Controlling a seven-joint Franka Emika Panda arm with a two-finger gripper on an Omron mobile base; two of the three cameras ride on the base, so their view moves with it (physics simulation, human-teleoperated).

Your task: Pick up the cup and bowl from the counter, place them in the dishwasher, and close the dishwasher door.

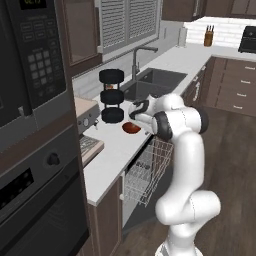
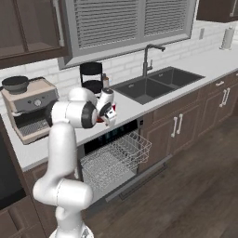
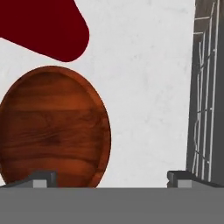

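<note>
We see the bowl lying bare inside on the counter, with the cup upright just beside it. The dishwasher stands with its white wire rack pulled out, nothing visible in it. Our gripper hangs low over the counter, fingers spread apart, one fingertip over the bowl's rim.

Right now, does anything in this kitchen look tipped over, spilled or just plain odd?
Nothing looks spilled or broken. The dishwasher stands open with its white wire rack slid out past the counter; it appears empty. The bowl sits upright on the counter, beside the dark red cup. The gripper hangs above with open jaws.
</note>
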